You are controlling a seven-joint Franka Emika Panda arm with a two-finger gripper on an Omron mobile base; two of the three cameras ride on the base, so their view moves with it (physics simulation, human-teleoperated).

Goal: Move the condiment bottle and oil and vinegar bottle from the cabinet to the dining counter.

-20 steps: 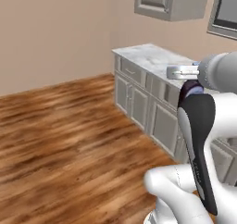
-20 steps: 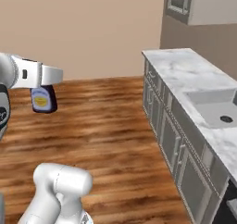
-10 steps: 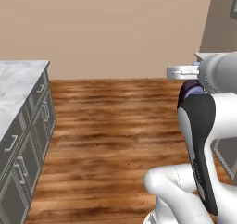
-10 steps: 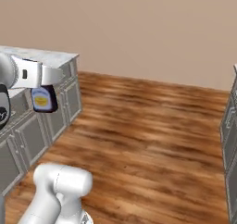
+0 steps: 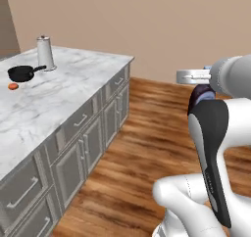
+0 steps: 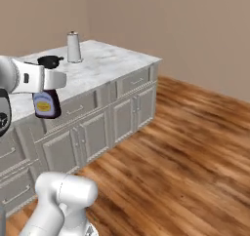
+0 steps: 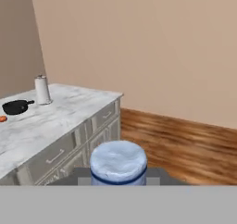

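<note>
1. Condiment bottle hangs upright from the gripper, jaws clamped on its blue cap, high above the wood floor.
2. The forearm reaches out level.
3. Beyond stands the marble dining counter, bearing a steel cylinder and black pan.

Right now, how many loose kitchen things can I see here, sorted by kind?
Bottles: 1, the small dark purple bottle with an orange-yellow label, hanging from the robot's hand.
Pans: 1, the small black pan on the marble-topped counter.
Canisters: 1, the tall steel cylinder.
Small orange-red items: 1.
Total: 4.
</note>
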